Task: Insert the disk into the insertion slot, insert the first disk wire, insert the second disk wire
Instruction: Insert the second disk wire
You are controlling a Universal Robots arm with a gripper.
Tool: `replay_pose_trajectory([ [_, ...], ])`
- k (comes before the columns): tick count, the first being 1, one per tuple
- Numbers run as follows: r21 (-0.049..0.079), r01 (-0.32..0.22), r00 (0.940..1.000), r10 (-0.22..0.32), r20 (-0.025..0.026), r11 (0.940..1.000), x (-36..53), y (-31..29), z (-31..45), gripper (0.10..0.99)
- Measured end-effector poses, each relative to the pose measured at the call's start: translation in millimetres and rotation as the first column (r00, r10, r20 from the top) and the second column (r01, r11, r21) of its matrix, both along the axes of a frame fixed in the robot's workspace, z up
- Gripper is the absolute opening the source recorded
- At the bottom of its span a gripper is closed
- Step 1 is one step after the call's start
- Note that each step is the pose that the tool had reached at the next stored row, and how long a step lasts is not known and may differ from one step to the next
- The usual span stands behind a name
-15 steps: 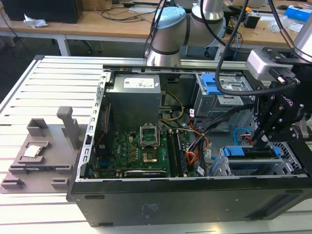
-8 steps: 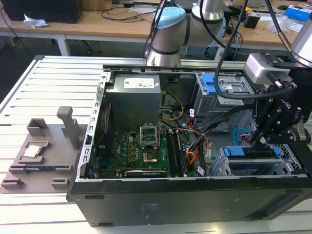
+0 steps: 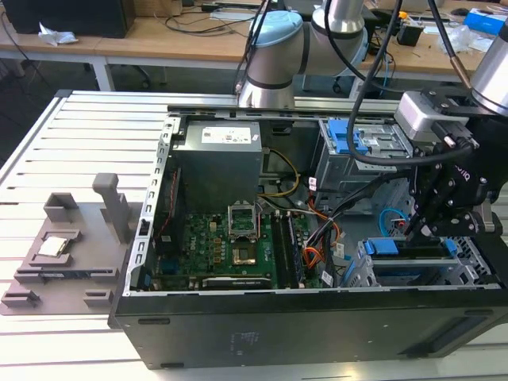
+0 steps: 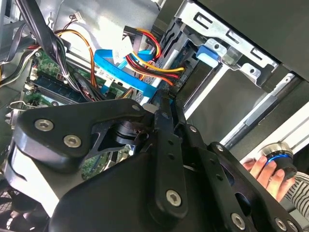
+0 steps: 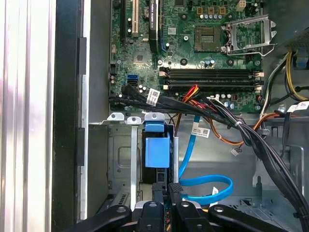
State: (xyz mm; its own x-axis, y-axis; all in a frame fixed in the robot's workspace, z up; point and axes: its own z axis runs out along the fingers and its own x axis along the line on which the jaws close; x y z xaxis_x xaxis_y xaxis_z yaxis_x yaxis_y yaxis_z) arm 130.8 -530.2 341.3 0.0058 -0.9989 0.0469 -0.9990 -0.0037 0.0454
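The disk [image 5: 157, 152] sits in the insertion slot [image 5: 120, 164], a silver perforated cage, with its blue carrier [image 3: 383, 246] showing at the bay's mouth. The first disk wire [image 4: 157, 70], a red-orange bundle, runs to the disk's edge at the cage. The second disk wire [image 5: 207, 186], a light-blue flat cable, loops beside the cage, and its end [image 4: 140, 87] leads in between my fingertips. My gripper [image 5: 169, 186] is at the disk's rear edge with its fingers close together on that end. The exterior view has the gripper [image 3: 419, 232] low over the cage [image 3: 361, 274].
Thick black cables [image 5: 251, 140] cross from the motherboard [image 5: 193, 43] toward the cage. A thin orange wire with a small pale plug [image 5: 235, 151] lies loose near them. A taller grey cage with a blue latch [image 3: 341, 139] stands behind. A person's hand [image 4: 263, 169] holds a blue-ringed knob outside the case.
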Motion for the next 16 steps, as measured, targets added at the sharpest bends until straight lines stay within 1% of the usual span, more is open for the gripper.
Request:
replay_pose_trajectory([
  [1,0.005,0.0,1.0,0.0,0.0001,1.0,0.0,-0.1,-1.5,0.161],
  [2,0.004,0.0,1.0,0.0,0.0007,1.0,0.1,0.0,-0.3,0.161],
  [5,0.009,0.0,1.0,0.0,0.0011,1.0,0.0,-0.3,-0.8,0.161],
  [10,0.008,0.0,1.0,0.0,0.001,1.0,-0.1,-1.7,-6.4,0.161],
  [15,0.01,0.0,1.0,0.0,0.0014,1.0,0.1,-1.7,-7.4,0.161],
  [16,0.01,0.0,1.0,0.0,0.0013,1.0,0.1,-1.8,-7.6,0.173],
])
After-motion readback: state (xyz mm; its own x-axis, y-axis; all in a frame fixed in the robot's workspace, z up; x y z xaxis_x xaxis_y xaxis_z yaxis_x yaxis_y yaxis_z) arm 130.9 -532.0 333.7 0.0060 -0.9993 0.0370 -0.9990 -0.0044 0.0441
